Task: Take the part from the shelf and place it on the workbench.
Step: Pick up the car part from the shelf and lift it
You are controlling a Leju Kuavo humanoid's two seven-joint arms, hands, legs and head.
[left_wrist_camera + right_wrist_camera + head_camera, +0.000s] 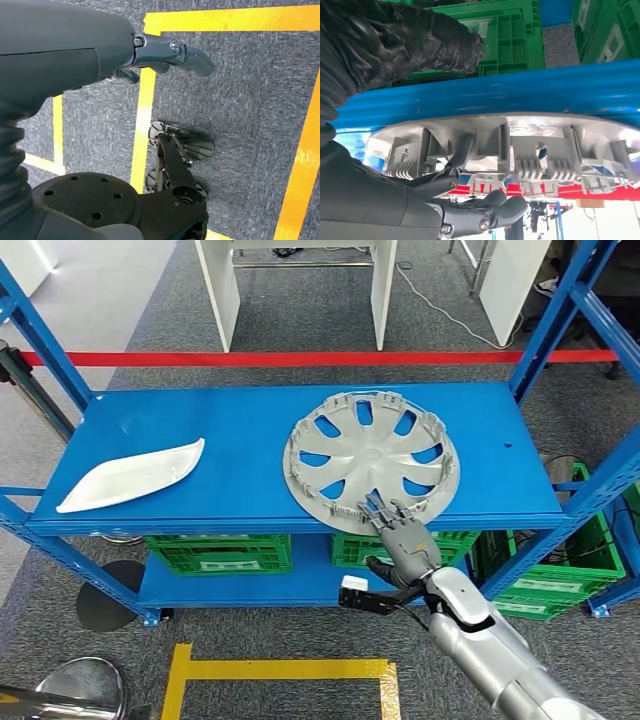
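Note:
A silver wheel cover lies flat on the right half of the blue shelf's top board, its near rim at the board's front edge. My right hand reaches up to that near rim, its fingers spread over the ribbed rim of the wheel cover. The thumb hangs below the front edge of the board, clear of it. Nothing is gripped. A white curved panel lies on the left half of the board. My left hand hangs over the floor, fingers straight and empty.
Green crates stand on the lower board, with more beside the shelf's right post. Blue uprights frame both ends. A red tape line runs behind the shelf, before white table legs. Yellow floor marking lies before the shelf.

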